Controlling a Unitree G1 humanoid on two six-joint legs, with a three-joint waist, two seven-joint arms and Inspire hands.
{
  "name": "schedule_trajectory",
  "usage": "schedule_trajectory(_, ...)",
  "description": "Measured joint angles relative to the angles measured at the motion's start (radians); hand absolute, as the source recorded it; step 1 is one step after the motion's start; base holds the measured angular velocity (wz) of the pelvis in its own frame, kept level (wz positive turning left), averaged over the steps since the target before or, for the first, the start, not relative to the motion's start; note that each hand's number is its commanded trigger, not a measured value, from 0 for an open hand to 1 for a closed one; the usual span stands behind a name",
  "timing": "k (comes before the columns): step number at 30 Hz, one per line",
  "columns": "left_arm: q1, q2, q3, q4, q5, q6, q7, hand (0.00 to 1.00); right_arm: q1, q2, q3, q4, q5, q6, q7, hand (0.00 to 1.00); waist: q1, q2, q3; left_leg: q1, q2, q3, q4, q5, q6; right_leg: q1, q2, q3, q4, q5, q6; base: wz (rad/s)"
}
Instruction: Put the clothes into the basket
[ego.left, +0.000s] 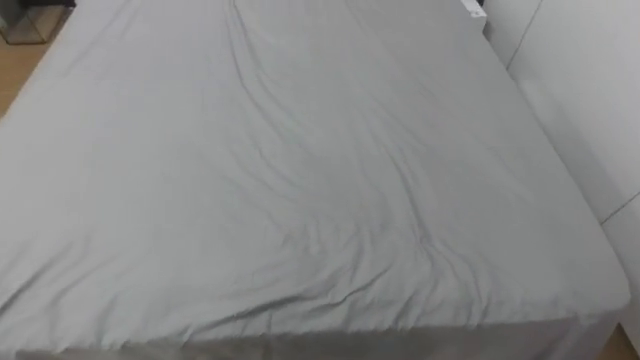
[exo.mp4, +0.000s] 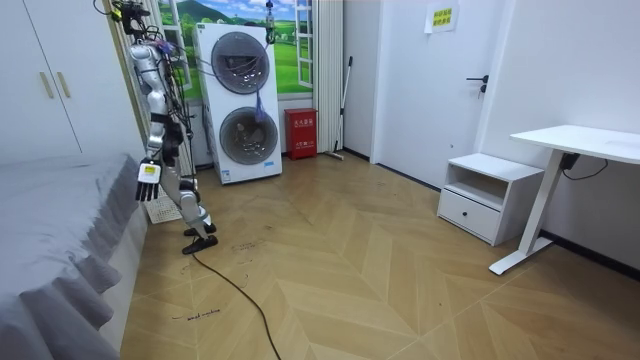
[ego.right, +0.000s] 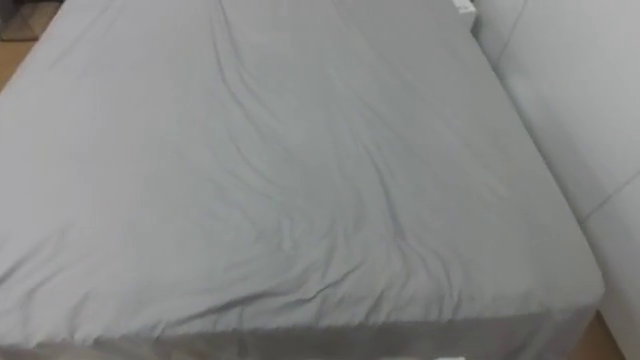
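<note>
A wide bed under a wrinkled grey sheet (ego.left: 300, 180) lies before me, its near edge along the bottom of the eye views. In the room view I stand upright at the bed's (exo.mp4: 60, 220) side, facing it. My left hand (exo.mp4: 148, 173) hangs by my hip with its fingers straight, holding nothing. A pale latticed thing like a basket (exo.mp4: 160, 208) sits on the floor by my feet, partly hidden behind my legs.
White wardrobe panels (ego.left: 590, 90) run along the bed's right side. Behind me stand a stacked washer and dryer (exo.mp4: 240, 100) and a red box (exo.mp4: 300, 133). A white bedside cabinet (exo.mp4: 488, 195) and desk (exo.mp4: 575, 150) stand across the open wood floor (exo.mp4: 350, 270).
</note>
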Motion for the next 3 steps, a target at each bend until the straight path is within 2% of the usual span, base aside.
schedule_trajectory(3, -0.005, -0.002, 0.0, 0.0, 0.008, 0.0, 0.013, 0.0, -0.001, 0.004, 0.017, 0.0, -0.01, 0.0, 0.01, 0.0, 0.001, 0.0, 0.0001, 0.0, -0.001, -0.002, -0.002, 0.0, 0.001, 0.0, -0.001, 0.001, 0.001, 0.0, 0.0, 0.03)
